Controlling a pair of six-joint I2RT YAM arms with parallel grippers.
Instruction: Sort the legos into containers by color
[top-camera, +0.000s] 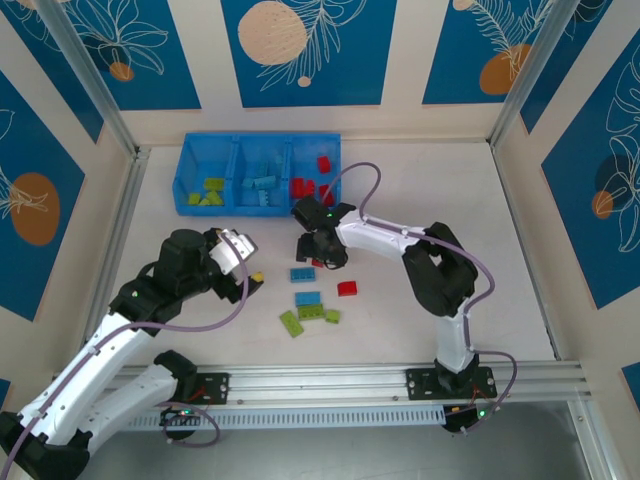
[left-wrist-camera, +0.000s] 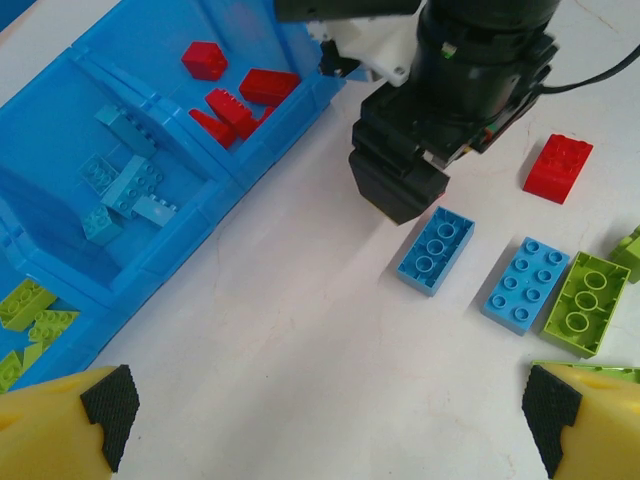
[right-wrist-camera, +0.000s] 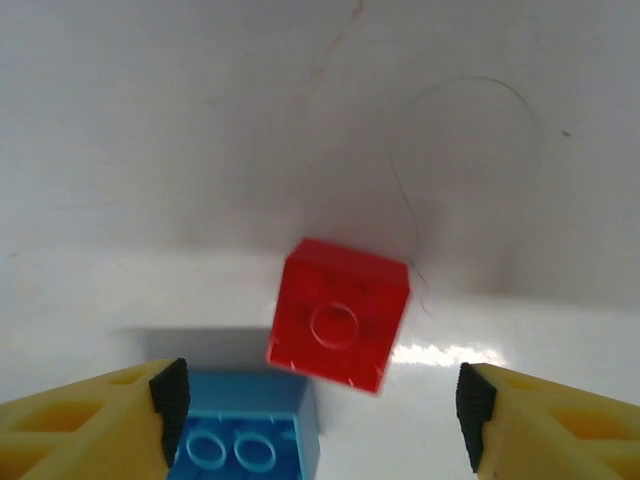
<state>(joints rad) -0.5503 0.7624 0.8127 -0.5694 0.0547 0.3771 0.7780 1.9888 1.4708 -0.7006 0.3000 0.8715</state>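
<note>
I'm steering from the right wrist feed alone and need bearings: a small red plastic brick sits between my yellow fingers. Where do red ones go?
Observer: The long blue plastic bin lies beyond your right gripper; its right-hand compartment holds red bricks.
Operator: Other loose red ones?
Observer: One more red plastic brick lies on the table, to your gripper's right.
Operator: Left arm in my way?
Observer: The left gripper hangs open and empty, left of the loose bricks.

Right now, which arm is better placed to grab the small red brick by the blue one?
Right: the right claw, open, hangs over the red brick, a finger each side. The left claw stands back from it.
</note>
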